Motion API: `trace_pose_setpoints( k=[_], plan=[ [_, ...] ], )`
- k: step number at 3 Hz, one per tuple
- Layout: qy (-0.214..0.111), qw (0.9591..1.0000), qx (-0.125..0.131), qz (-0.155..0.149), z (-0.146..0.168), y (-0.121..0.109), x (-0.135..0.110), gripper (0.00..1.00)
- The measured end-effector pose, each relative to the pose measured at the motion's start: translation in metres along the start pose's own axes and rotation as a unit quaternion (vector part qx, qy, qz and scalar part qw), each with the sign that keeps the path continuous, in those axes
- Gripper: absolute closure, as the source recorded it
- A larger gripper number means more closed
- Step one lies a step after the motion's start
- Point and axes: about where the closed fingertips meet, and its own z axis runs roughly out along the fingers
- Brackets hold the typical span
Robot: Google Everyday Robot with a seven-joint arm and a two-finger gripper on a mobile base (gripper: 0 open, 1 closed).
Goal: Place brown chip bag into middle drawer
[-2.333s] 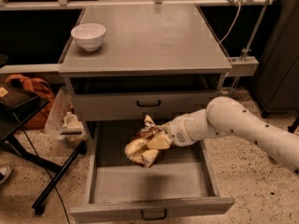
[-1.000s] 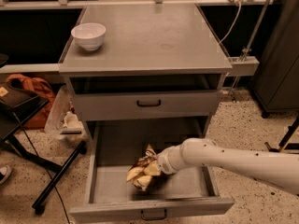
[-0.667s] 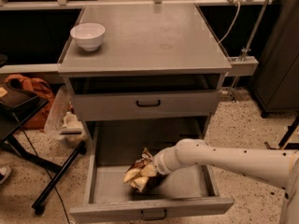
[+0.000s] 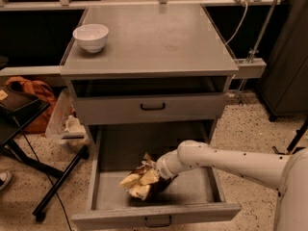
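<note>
Middle drawer (image 4: 198, 190): fingers (image 4: 138, 180) at brown chip bag (image 4: 146, 164), lower

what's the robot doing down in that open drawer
The robot's arm reaches into the pulled-out middle drawer, with the brown chip bag at its gripper. The bag is low, at or just above the drawer floor, near the front. Whether the gripper has let go of it cannot be told. The shallower drawer above is shut.
</note>
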Motion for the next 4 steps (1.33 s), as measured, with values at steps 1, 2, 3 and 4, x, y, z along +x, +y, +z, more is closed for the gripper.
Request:
trace_pose_setpoints(
  k=[1,2,3,4],
  plan=[
    [0.001,0.9999,-0.011,-0.005,-0.012,-0.006,0.002,0.0],
    [-0.006,0.9998,-0.016,-0.009,-0.033,-0.011,0.002,0.0],
    [-0.02,0.9992,-0.028,-0.019,-0.062,-0.017,-0.001,0.0],
    [-0.046,0.9972,-0.053,-0.026,-0.103,-0.032,0.003,0.0]
  ],
)
